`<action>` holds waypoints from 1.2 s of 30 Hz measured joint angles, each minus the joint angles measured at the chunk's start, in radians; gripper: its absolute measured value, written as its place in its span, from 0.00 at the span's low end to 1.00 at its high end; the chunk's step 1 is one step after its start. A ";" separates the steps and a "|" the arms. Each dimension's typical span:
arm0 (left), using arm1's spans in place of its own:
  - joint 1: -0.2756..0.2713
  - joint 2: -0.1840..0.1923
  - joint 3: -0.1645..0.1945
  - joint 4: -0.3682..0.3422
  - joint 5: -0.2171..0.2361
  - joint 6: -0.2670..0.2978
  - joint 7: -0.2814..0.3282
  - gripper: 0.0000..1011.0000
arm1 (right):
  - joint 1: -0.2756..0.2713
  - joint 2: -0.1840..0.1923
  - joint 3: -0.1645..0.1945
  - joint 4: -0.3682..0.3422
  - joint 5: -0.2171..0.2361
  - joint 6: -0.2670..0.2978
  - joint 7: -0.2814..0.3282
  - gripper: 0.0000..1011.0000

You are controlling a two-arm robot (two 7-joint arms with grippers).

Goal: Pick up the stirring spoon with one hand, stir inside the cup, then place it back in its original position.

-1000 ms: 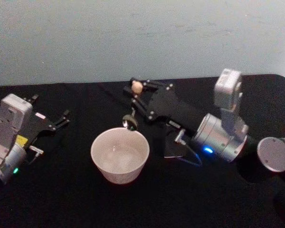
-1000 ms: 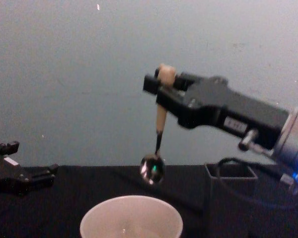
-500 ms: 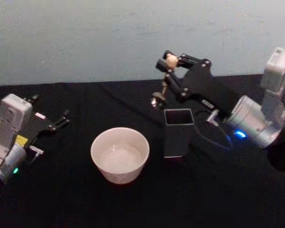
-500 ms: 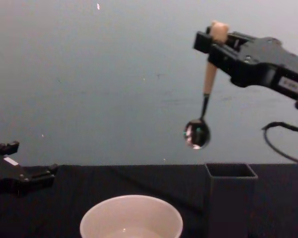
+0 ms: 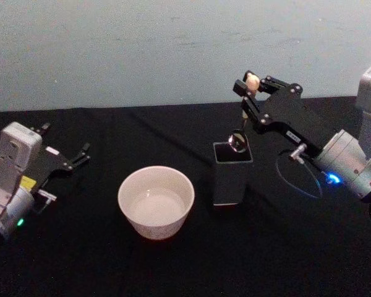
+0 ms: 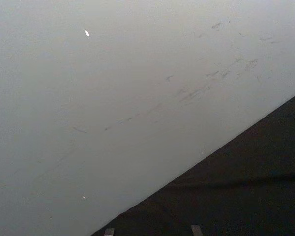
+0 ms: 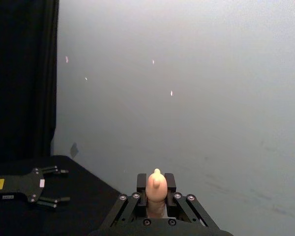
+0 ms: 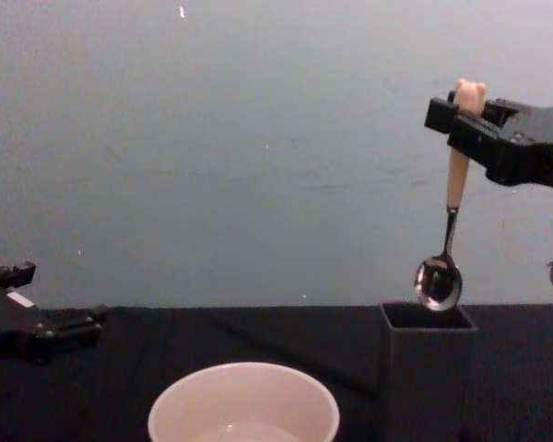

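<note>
- The pale wall (image 5: 142,49) rises behind the right claw, past the far edge of the table.
- The black-covered table (image 5: 173,266) lies well below the right claw and carries everything else.
- The right claw (image 5: 251,83) is held high in the air, its fingers closed tight on the top of the spoon's handle (the small animal head pokes out just above them, clearest from the right wrist).
- The left claw (image 5: 83,154) sits low over the table, far off to the right claw's left, with its fingers spread apart and nothing between them.
- The cup (image 5: 142,224), wide and cream-white, stands on the table below the right claw and to its left, near the holder but not touching it.
- The holder (image 5: 227,182), a tall dark grey square box, stands upright straight beneath the right claw.
- The spoon (image 5: 244,114) hangs nearly straight down from the right claw, beige handle up and shiny bowl down. From the chest, the bowl sits right at the holder's open mouth, about level with the rim.
</note>
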 joint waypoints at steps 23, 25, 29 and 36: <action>0.000 0.000 0.000 0.000 0.000 0.000 0.000 0.99 | -0.006 -0.050 -0.028 0.064 0.010 0.137 -0.057 0.21; 0.000 0.000 0.000 0.000 0.000 0.000 0.000 0.99 | -0.007 -0.053 -0.031 0.070 0.009 0.139 -0.058 0.21; 0.000 0.000 0.000 0.000 0.000 0.000 0.000 0.99 | -0.013 -0.063 -0.036 0.086 0.009 0.142 -0.065 0.21; 0.000 0.000 0.000 0.000 0.000 0.000 0.000 0.99 | -0.020 -0.075 -0.040 0.111 -0.006 0.141 -0.081 0.21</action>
